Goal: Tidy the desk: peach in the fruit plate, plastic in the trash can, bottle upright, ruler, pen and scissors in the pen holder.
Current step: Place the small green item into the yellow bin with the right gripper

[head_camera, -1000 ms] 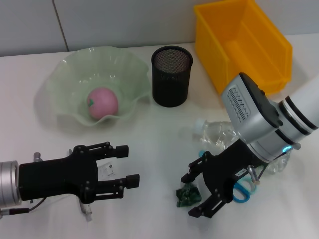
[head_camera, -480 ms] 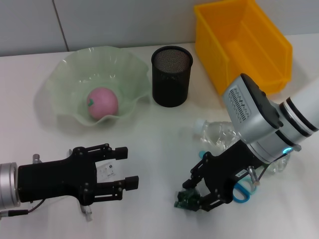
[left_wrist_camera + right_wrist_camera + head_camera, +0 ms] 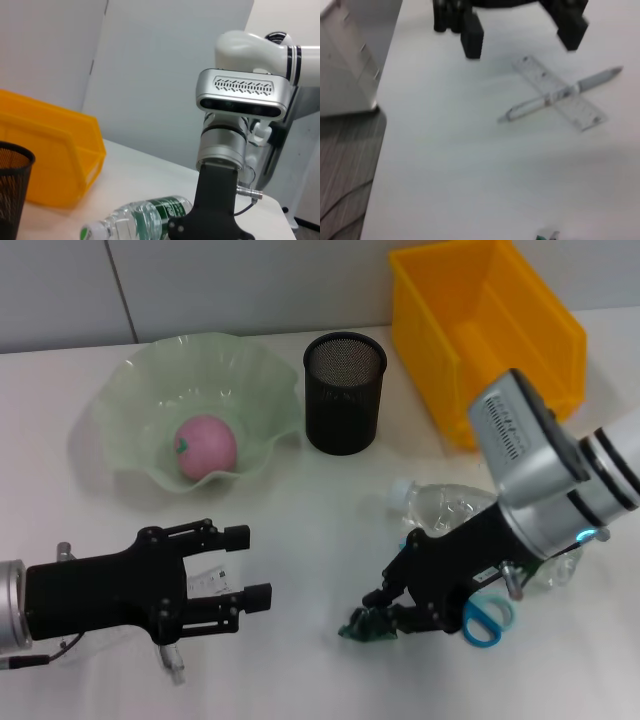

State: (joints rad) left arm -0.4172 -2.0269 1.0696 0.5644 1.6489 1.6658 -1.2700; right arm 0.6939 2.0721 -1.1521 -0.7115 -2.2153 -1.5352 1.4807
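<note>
right tool (image 3: 385, 615): pinched shut on crumpled plastic (image 3: 366, 626) | light, soft, crushable; grip bunched middle | left tool (image 3: 240, 568): spread wide, idle over counter (image 3: 300, 540)

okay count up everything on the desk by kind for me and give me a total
Containers: 3 (fruit plate, pen holder, yellow bin)
Fruit: 1 (peach)
Bottle: 1
Plastic scrap: 1
Stationery: 3 (scissors, pen, ruler)
Total: 9
</note>
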